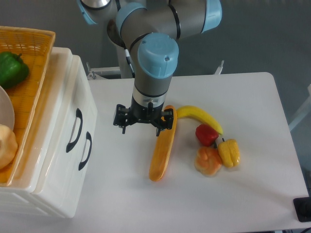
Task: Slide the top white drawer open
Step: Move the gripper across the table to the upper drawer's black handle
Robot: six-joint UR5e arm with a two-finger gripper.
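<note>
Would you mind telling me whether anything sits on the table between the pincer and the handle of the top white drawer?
Nothing visible does. The table between the pincer and the top white drawer handle is bare. The long orange vegetable, banana and peppers lie on the far side of the pincer.

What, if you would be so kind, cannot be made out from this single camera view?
- Orange wicker basket: cut off by the left edge.
- Top white drawer: interior hidden, front shut.
- Orange vegetable: upper end partly hidden behind the claw.
</note>
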